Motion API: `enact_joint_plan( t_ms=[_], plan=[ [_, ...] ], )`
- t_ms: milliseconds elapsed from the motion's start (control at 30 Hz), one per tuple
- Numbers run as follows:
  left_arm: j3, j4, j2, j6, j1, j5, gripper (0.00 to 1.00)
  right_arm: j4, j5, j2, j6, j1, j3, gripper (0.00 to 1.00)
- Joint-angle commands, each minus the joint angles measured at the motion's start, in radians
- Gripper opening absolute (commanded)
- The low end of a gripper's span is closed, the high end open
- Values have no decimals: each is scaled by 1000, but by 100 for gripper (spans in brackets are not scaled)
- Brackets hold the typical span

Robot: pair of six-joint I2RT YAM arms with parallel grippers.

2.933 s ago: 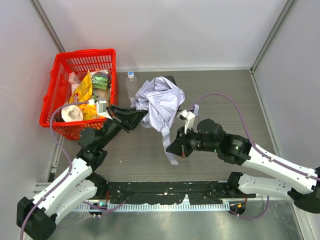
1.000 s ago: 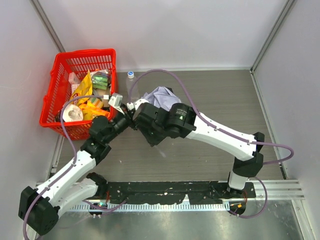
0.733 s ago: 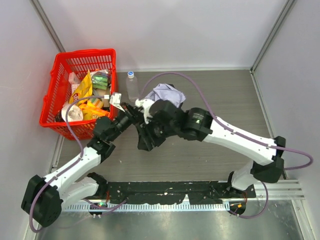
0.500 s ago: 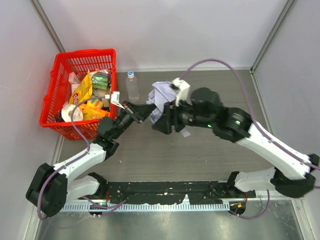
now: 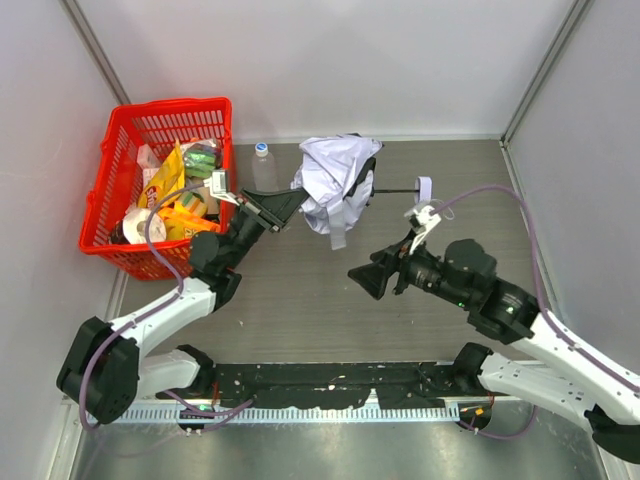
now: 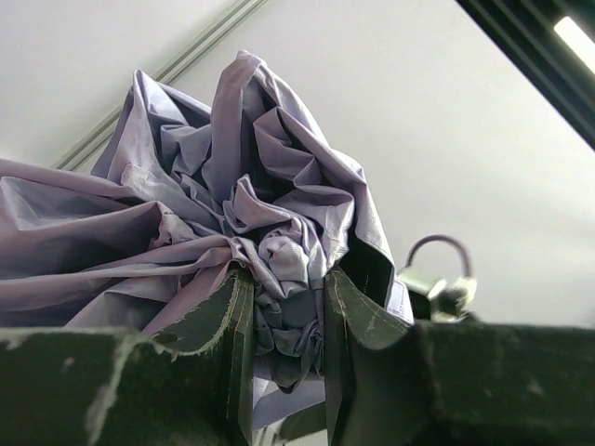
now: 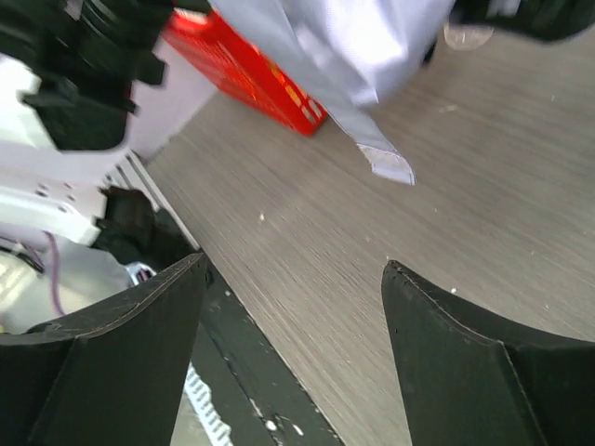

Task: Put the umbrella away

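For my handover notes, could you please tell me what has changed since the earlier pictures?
The right pincer let go of the umbrella, opened and drew back toward the right. The umbrella now sits a little farther back. The left pincer stays clamped on its fabric; basket and bottle have not moved.

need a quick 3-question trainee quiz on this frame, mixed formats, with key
1. True or false: the right gripper holds the umbrella.
2. Which one pinches the umbrella's fabric? A) left gripper B) right gripper C) neither
3. What stands between the red basket and the umbrella?
Key: 1 false, it is open and empty, apart from the umbrella; 2 A; 3 the clear bottle.
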Motion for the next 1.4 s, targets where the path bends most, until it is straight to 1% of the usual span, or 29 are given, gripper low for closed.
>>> enact_joint_plan(
  t_ms=[0, 67, 100, 133, 167, 200, 367, 500, 600, 667, 700, 733, 767, 833, 867, 900, 933, 1000, 1033, 1100, 1133, 1200, 1233, 1267, 1300, 1333, 1367],
  plan=[
    [71, 108, -43, -46, -3, -23, 0, 249, -78, 9, -94, -27, -107, 80],
    [83, 92, -52, -48, -1, -22, 0, 295, -70, 5, -113, -48, -141, 80],
    [88, 91, -53, -51, -3, -19, 0, 323, -92, 6, -123, -61, -152, 81],
    [93, 88, -56, -54, -3, -16, 0, 358, -130, 21, -120, -109, -173, 81],
    [100, 89, -55, -59, -3, -13, 0, 419, -250, 34, -100, -133, -179, 80],
    [105, 89, -55, -60, -3, -12, 0, 449, -285, 52, -78, -172, -194, 80],
    [120, 89, -60, -66, -3, 0, 0, 671, -447, 136, -25, -199, -238, 80],
    [128, 82, -63, -66, -4, 3, 0, 792, -466, 212, 9, -199, -233, 79],
    [134, 83, -60, -62, -3, 6, 0, 834, -489, 245, 30, -197, -218, 76],
    [142, 83, -53, -63, -4, 12, 0, 840, -503, 264, 30, -199, -211, 72],
    [143, 83, -52, -63, -3, 12, 0, 842, -501, 269, 30, -199, -210, 67],
    [145, 86, -53, -60, -3, 12, 0, 842, -506, 270, 33, -199, -213, 63],
    [145, 86, -53, -60, -4, 11, 0, 842, -512, 269, 33, -200, -216, 55],
    [146, 86, -52, -59, -4, 9, 0, 842, -521, 266, 41, -199, -224, 47],
    [148, 88, -52, -60, -1, 12, 0, 843, -524, 265, 42, -199, -225, 46],
    [148, 91, -49, -60, -4, 12, 0, 845, -521, 264, 39, -199, -228, 46],
    [149, 95, -46, -65, -6, 14, 0, 842, -505, 267, 36, -199, -236, 53],
    [152, 106, -41, -74, -3, 23, 0, 814, -475, 270, 18, -199, -236, 62],
    [154, 106, -40, -79, -3, 29, 0, 814, -466, 273, 18, -199, -233, 62],
    [152, 109, -43, -82, -4, 34, 0, 819, -468, 290, 22, -200, -224, 57],
    [149, 108, -47, -80, -4, 34, 0, 822, -469, 305, 32, -199, -222, 45],
    [148, 108, -60, -74, -4, 21, 0, 811, -487, 316, 39, -199, -221, 29],
    [149, 99, -66, -71, -1, 21, 0, 803, -498, 313, 32, -197, -234, 24],
    [155, 88, -73, -66, -4, 23, 0, 800, -500, 302, 32, -199, -245, 16],
    [160, 79, -79, -62, -3, 27, 0, 808, -500, 296, 38, -199, -280, 12],
    [162, 71, -87, -60, -4, 29, 0, 820, -497, 281, 44, -199, -294, 1],
    [162, 69, -93, -60, -4, 29, 0, 814, -480, 275, 48, -199, -319, 1]
  ],
)
